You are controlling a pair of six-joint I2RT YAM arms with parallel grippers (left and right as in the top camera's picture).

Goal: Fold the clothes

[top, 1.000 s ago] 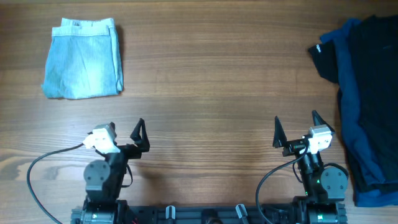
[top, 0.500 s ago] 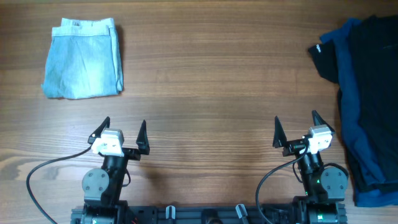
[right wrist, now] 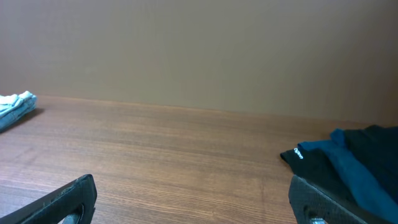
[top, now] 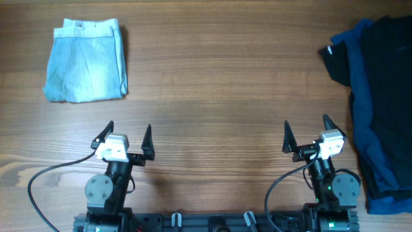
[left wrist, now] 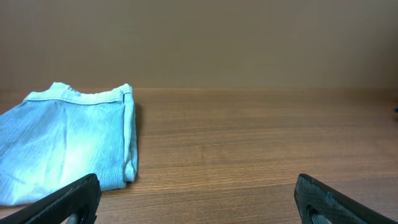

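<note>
The light blue denim shorts [top: 85, 61] lie folded into a small rectangle at the far left of the table, waistband toward the back. They also show in the left wrist view [left wrist: 65, 146], and a corner shows in the right wrist view [right wrist: 15, 106]. My left gripper [top: 126, 136] is open and empty near the front edge, well short of the shorts; its fingers frame bare wood in the left wrist view [left wrist: 199, 202]. My right gripper [top: 306, 133] is open and empty at the front right, over bare wood in its own view [right wrist: 193, 202].
A pile of black and navy garments [top: 376, 96] covers the right side of the table, reaching the right edge and close beside my right arm; it shows in the right wrist view [right wrist: 348, 162]. The wooden table [top: 219, 84] runs between the two.
My left gripper rolled level, still pointing ahead, then held still. The right arm and the shorts have not moved.
</note>
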